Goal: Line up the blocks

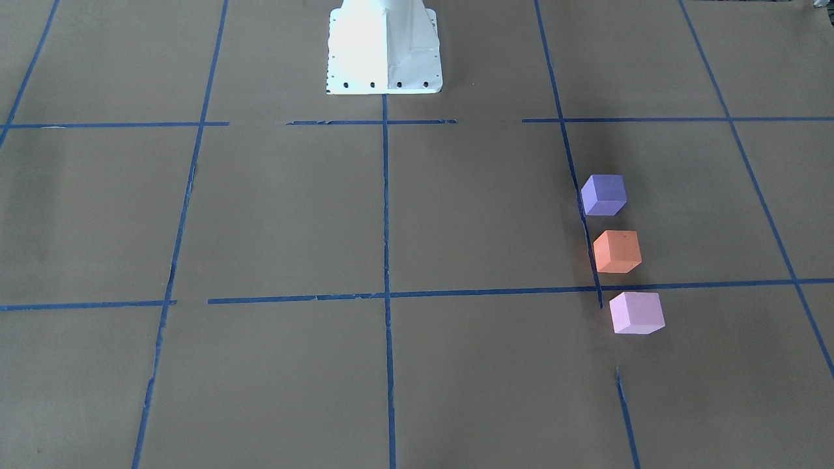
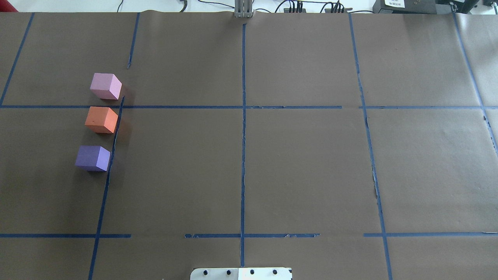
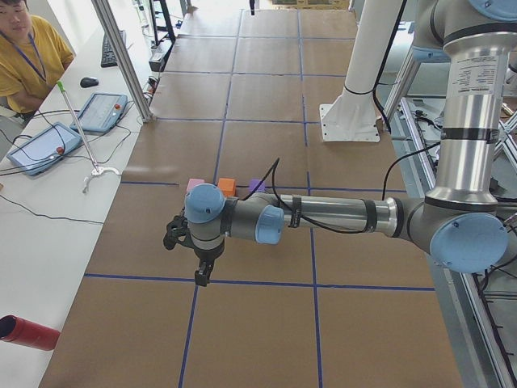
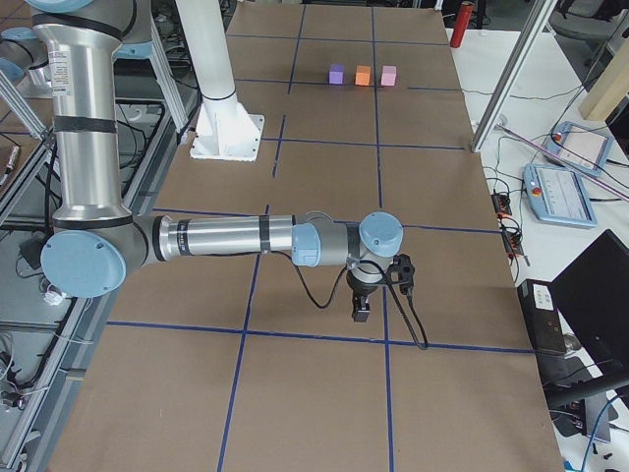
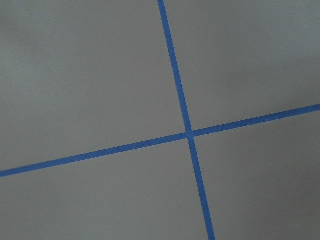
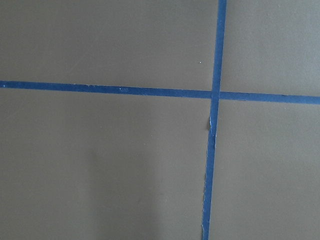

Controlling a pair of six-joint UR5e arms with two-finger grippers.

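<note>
Three cubes stand in a straight row beside a blue tape line on the brown table. The violet-purple block (image 1: 603, 194) (image 2: 92, 158) is nearest the robot. The orange block (image 1: 616, 251) (image 2: 101, 119) is in the middle. The pale pink block (image 1: 636, 312) (image 2: 105, 86) is farthest. Small gaps separate them. My left gripper (image 3: 202, 275) shows only in the exterior left view, hanging above the table away from the blocks. My right gripper (image 4: 361, 310) shows only in the exterior right view, far from the blocks (image 4: 363, 74). Both are open.
The white robot base (image 1: 383, 49) stands at the table's middle edge. Blue tape lines (image 2: 243, 116) grid the table. An operator (image 3: 24, 56) sits at a side desk with teach pendants (image 3: 101, 111). A red cylinder (image 3: 28, 333) stands at the desk's near end.
</note>
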